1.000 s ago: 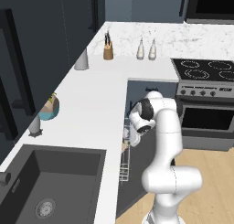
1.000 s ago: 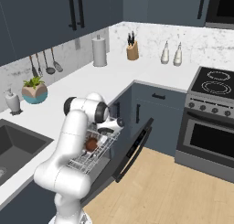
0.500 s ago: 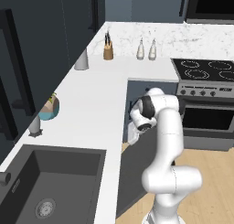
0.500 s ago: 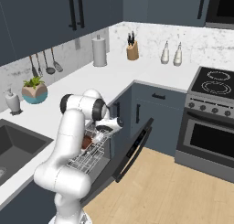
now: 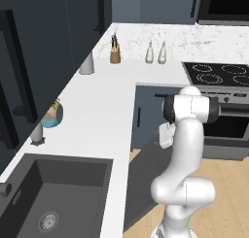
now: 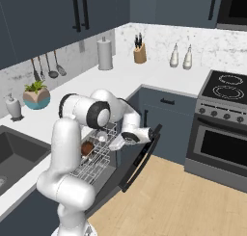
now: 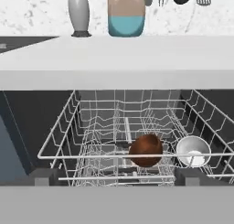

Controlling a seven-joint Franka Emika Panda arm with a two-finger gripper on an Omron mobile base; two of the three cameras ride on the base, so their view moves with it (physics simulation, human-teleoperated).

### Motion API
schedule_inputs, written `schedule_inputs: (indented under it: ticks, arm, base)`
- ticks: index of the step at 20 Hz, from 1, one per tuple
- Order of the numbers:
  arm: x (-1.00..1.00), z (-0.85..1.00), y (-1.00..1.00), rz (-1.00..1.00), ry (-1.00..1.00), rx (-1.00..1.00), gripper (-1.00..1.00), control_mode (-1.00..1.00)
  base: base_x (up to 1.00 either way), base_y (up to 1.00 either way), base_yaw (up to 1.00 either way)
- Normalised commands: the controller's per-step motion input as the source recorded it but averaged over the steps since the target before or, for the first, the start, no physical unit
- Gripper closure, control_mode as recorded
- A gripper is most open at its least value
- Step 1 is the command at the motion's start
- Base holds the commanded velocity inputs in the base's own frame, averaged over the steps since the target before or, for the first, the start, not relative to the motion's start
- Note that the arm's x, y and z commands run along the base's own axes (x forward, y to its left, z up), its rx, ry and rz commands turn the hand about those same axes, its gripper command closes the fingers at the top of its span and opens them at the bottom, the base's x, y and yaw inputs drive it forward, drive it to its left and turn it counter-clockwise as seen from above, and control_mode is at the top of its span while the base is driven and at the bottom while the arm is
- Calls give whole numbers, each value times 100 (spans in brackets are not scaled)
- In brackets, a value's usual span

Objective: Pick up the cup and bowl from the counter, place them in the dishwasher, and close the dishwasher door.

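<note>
In the left base view the white arm stands at 4 o'clock, its two-finger gripper (image 5: 166, 135) hanging just under the dark elbow joint, beside the dark grey dishwasher door panel (image 5: 146, 176), which leans half open at 6 o'clock below the edge of the long white speckled stone-look counter (image 5: 104, 118); whether the jaws are apart cannot be told from this side. In the right base view the gripper (image 6: 140, 135) sits near the centre, jaws spread wide and holding nothing, just above the tilted door (image 6: 137, 165) with its thin dark bar handle. At 9 o'clock from the gripper, inside the white wire rack (image 6: 94, 163) of the under-counter dishwasher (image 6: 103, 175), lies the small round dark reddish-brown bowl (image 6: 87, 148), with the small silvery-white cup with white inside (image 6: 102, 136) just beside it towards 1 o'clock; both are apart from the fingers. In the hand view the rack (image 7: 68, 127) spreads across the lower half; the bowl (image 7: 146, 150) rests on its side a little towards 5 o'clock from centre, and the cup (image 7: 193, 151) lies at 4 o'clock, its white mouth facing the camera, just beside the bowl. Above, on the counter (image 7: 114, 54), stand a grey bottle (image 7: 78, 13) at 11 o'clock and a teal-and-tan plant pot (image 7: 126, 15) at 12 o'clock.
</note>
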Motion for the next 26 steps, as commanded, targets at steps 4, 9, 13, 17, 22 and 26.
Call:
schedule_inputs:
  ticks: [4, 9, 13, 17, 22, 26]
  arm:
    - [-55, 100, -65, 0, 0, 18, -100, -100]
    - [-83, 100, -70, 0, 0, 11, -100, -100]
    - [-100, 86, -100, 0, 0, 6, -100, -100]
    - [-81, 14, -100, 0, 1, 0, -100, -100]
    - [-54, -72, -98, 0, 6, 0, -100, -100]
    - [-29, -100, -42, 2, -1, 5, -100, -100]
  base:
    - [0, 0, 0]
    - [0, 0, 0]
    - [0, 0, 0]
    - [0, 0, 0]
    - [0, 0, 0]
    - [0, 0, 0]
